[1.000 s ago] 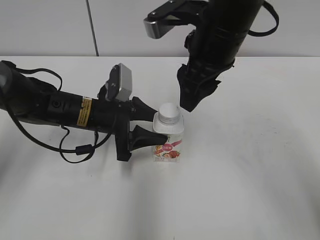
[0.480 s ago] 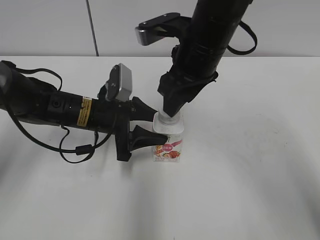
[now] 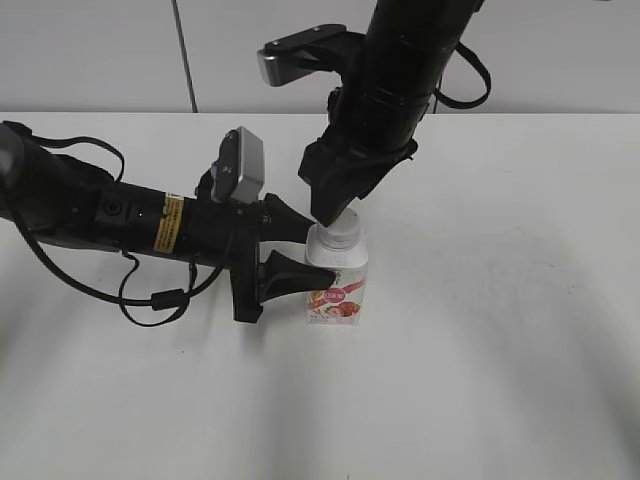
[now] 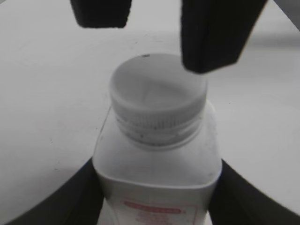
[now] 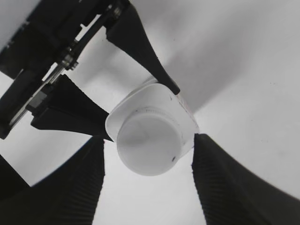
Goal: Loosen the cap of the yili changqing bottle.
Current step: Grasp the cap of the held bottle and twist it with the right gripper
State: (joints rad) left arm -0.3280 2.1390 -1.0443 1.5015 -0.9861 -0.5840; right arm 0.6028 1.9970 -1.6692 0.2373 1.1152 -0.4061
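Note:
The yili changqing bottle [image 3: 338, 285] stands upright on the white table, white with a pink-red label. My left gripper [image 3: 300, 252] is shut on its body from the left; in the left wrist view its fingers [image 4: 77, 199] press both sides of the bottle [image 4: 157, 164]. The white cap [image 3: 337, 234] sits on the neck. My right gripper [image 3: 335, 218] hangs straight above, open. In the right wrist view its ribbed fingers [image 5: 70, 183] stand either side of the cap [image 5: 149, 145] with gaps. In the left wrist view its two fingertips [image 4: 218, 33] hover at the top of the cap [image 4: 157, 96].
The white table [image 3: 500, 330] spreads around the bottle. A grey wall runs along the back. The left arm lies low across the table's left side with its cables [image 3: 150, 300]. The right arm comes down from the top middle.
My right gripper has come down and to the left, from above and right of the bottle to right over the cap. The left gripper and the bottle have not moved.

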